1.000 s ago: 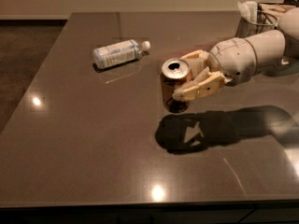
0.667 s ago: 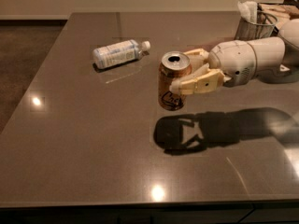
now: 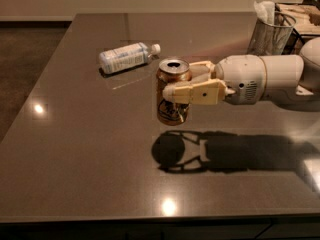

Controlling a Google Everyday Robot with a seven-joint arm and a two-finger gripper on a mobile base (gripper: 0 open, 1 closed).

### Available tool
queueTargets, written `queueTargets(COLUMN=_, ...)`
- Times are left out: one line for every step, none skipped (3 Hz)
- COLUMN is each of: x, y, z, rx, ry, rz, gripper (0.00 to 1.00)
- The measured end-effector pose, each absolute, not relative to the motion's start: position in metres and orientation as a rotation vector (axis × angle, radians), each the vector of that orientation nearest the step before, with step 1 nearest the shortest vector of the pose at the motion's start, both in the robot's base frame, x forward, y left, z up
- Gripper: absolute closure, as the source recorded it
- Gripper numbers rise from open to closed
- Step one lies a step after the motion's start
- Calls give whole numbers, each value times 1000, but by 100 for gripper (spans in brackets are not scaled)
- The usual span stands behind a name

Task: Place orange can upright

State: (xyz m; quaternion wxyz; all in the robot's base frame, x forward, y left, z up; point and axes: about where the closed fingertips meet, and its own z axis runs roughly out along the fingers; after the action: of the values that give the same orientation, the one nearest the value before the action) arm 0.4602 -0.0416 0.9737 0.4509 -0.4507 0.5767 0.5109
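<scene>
The orange can [image 3: 172,95] is orange-brown and gold with a silver top and an open pull-tab hole. It is upright in the camera view, held in the air above the dark table [image 3: 75,149]; its shadow lies on the table below it. My gripper [image 3: 186,84] reaches in from the right and is shut on the can, with one beige finger [image 3: 197,91] across the can's front side and the other behind it.
A clear plastic bottle [image 3: 126,57] with a white cap lies on its side at the back left of the can. A wire mesh cup [image 3: 270,31] with paper in it stands at the back right, beside a box [image 3: 302,16].
The can has turned from tilted toward the camera to upright in my gripper. It has moved slightly left and sits at about the same height above the table.
</scene>
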Motion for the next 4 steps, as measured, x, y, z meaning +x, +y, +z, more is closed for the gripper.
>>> queueTargets(x=460, y=-25, z=966, rx=-1013, ry=1493, rz=1226, gripper=100)
queueTargets(x=462, y=-10, z=950, rx=-934, ry=1523, rz=1154, gripper=100)
queueTargets(x=467, y=-6, z=933, rx=-903, ry=1536, rz=1052, gripper=100)
queueTargets(x=471, y=-6, z=915, rx=-882, ry=1548, rz=970, gripper=100)
